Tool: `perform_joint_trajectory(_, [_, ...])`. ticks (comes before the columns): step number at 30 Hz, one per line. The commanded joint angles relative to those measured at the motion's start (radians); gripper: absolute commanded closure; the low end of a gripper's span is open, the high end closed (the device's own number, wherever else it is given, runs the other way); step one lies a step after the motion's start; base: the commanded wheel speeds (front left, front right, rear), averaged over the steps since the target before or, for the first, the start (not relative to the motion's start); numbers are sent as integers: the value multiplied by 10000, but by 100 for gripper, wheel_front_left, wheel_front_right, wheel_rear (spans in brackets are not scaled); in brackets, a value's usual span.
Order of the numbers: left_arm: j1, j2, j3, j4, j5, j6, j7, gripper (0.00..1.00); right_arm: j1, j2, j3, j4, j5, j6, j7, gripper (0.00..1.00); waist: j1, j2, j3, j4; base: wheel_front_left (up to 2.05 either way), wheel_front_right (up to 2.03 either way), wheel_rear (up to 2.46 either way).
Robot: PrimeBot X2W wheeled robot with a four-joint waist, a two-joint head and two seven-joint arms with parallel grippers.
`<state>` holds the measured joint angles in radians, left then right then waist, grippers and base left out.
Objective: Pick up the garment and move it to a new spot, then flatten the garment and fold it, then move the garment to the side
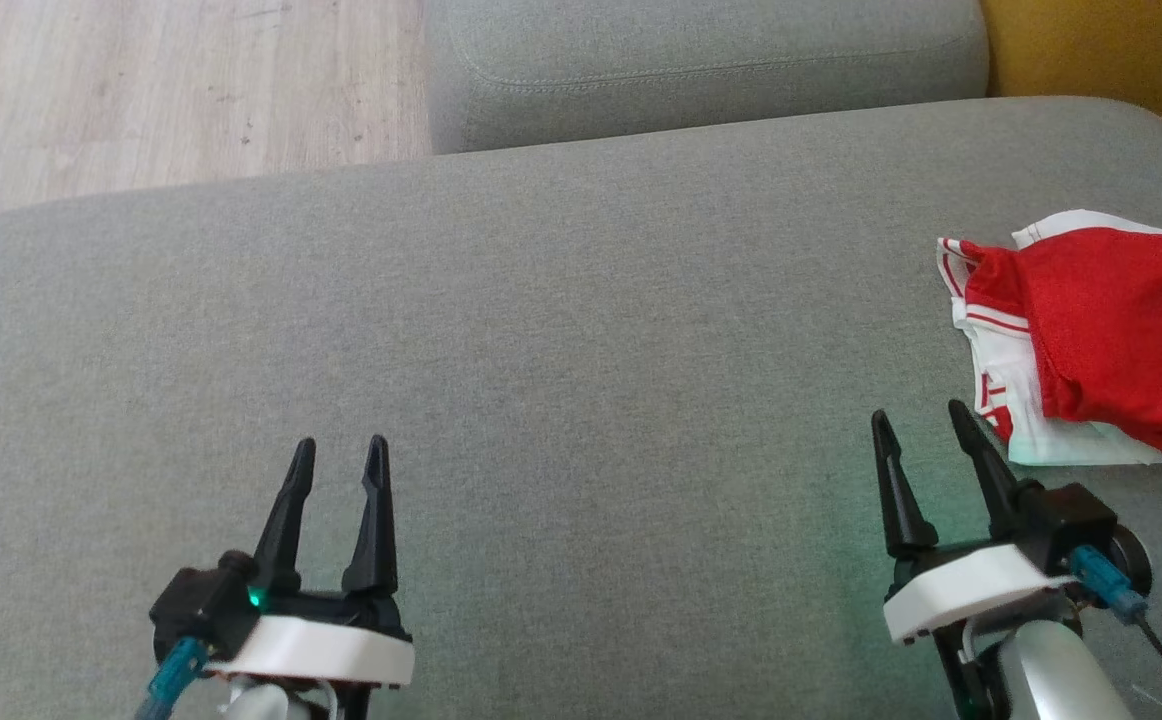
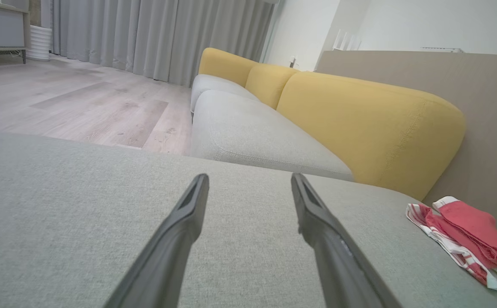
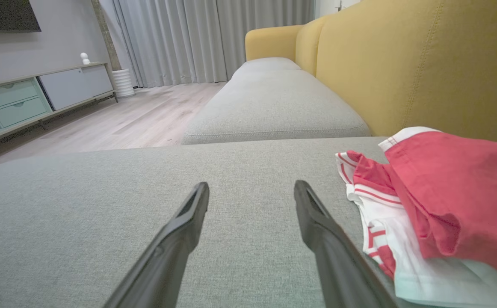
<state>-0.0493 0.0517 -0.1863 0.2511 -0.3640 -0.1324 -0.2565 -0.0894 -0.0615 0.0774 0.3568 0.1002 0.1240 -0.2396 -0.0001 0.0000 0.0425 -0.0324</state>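
The left hand [image 1: 341, 445] and right hand [image 1: 918, 412] hover wide open, empty, over a grey fabric sofa seat [image 1: 581, 300]. The folded red-and-white cloth garment [image 1: 1111, 330] lies near the right hand; pinching one layer could pull it apart

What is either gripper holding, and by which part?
Nothing is held. The left gripper and right gripper are both open over the grey cushion; the red-and-white garment lies loose beside the right one.

A home living room, with a grey sofa [image 3: 274, 102] backed by yellow cushions [image 3: 402, 64], floor-length curtains [image 3: 188, 38] at the far end, pale wood flooring [image 3: 137, 119] and a low media cabinet [image 3: 22, 100] on the left.
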Motion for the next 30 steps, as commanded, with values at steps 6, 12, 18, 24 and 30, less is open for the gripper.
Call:
perform_joint_trajectory(6, [-57, -11, 754, -284, -203, 93, -53, 0, -273, 100, 332, -80, -37, 67, -204, 0, 1, 0, -32, -4, 0, 0, 0])
perform_joint_trajectory(12, [-66, -13, 830, -351, -74, 98, -53, 0, -346, 109, 419, -251, 32, 67, -218, 0, 1, 0, 4, 2, 0, 0, 0])
perform_joint_trajectory(18, [-53, -13, 806, -482, -284, 68, -53, 0, -320, 110, 500, -316, 64, 67, -220, 0, 1, 0, 29, -34, 0, 0, 0])
perform_joint_trajectory(24, [30, -14, 741, -585, -596, 35, -53, 0, -323, 111, 480, -330, 132, 67, -220, 0, 1, 0, -14, -94, 0, 0, 0])
perform_joint_trajectory(30, [199, -25, 529, -187, -704, 88, 3, 100, 24, 61, 220, 164, 131, -4, -67, 100, 1, 0, -31, -104, 0, 0, 0])
